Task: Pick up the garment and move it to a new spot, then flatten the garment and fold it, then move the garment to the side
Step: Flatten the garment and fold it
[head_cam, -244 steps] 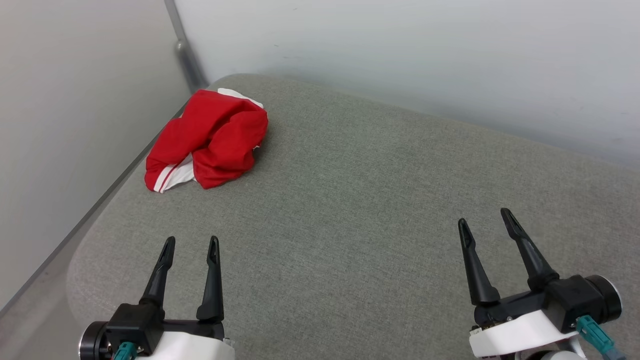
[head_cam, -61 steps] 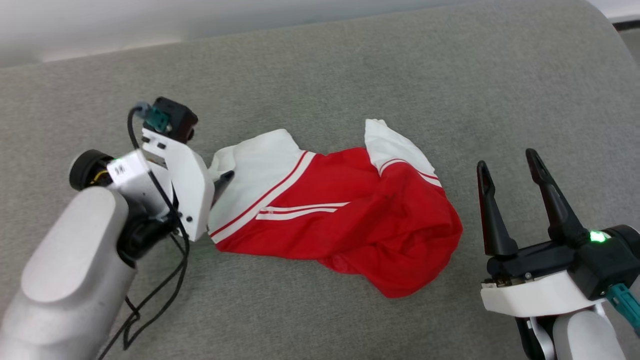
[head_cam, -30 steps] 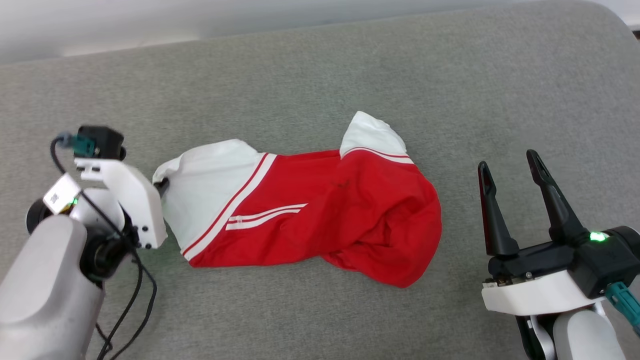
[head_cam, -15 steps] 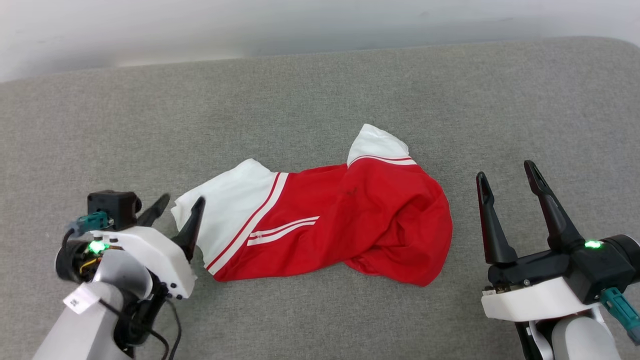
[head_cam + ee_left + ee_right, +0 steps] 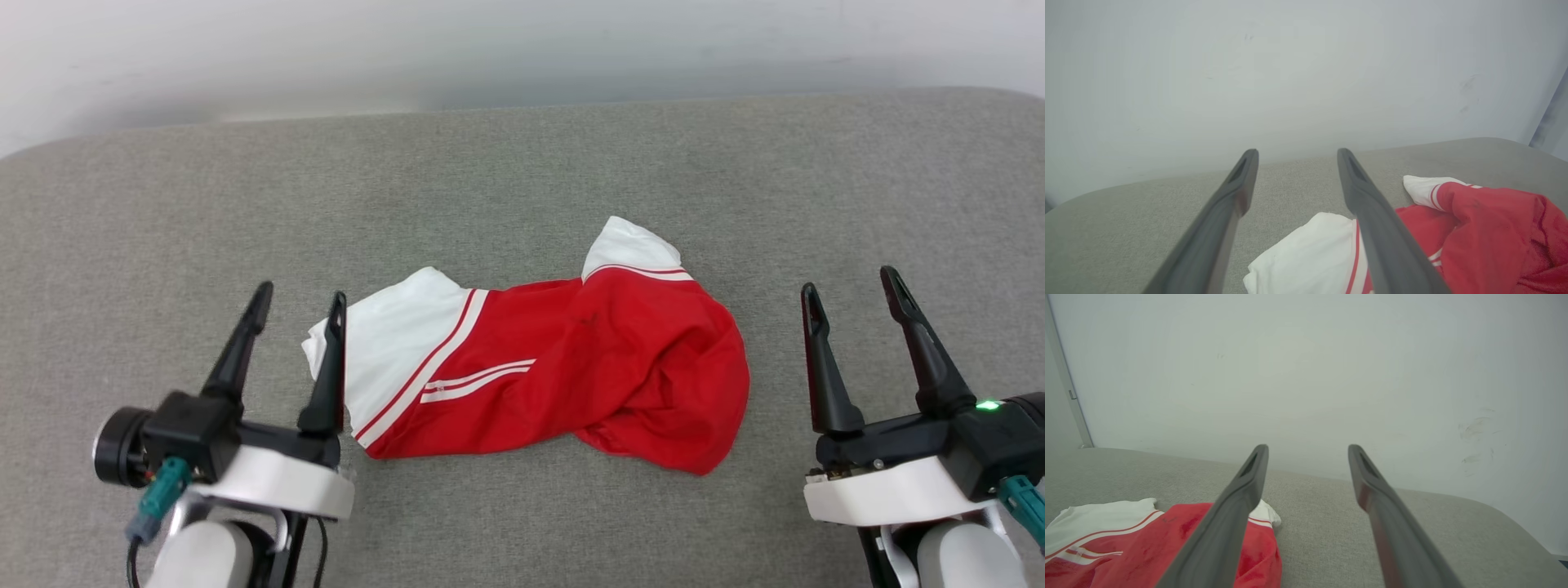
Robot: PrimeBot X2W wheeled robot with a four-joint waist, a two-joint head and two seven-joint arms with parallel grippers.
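Observation:
The garment (image 5: pixel 571 367) lies crumpled in the middle of the grey cushioned surface: red cloth, a white sleeve with red stripes at its left end, another white sleeve poking up at the back. My left gripper (image 5: pixel 298 298) stands open just left of the white sleeve, its right finger over the sleeve's edge, holding nothing. In the left wrist view the garment (image 5: pixel 1486 228) sits to the lower right of the spread fingers (image 5: pixel 1224 204). My right gripper (image 5: pixel 849 282) is open and empty, a short way right of the red bulk. The right wrist view has the garment (image 5: pixel 1139 547) at lower left.
The grey cushioned surface (image 5: pixel 522 180) stretches wide on all sides of the garment. A pale wall (image 5: pixel 522 49) runs along its far edge. A vertical metal strip (image 5: pixel 1069 392) marks the wall's corner at far left in the right wrist view.
My left gripper let go of the white sleeve, opened, and swung back to the lower left with fingers pointing up. The garment stayed on the cushion. The head camera shifted slightly.

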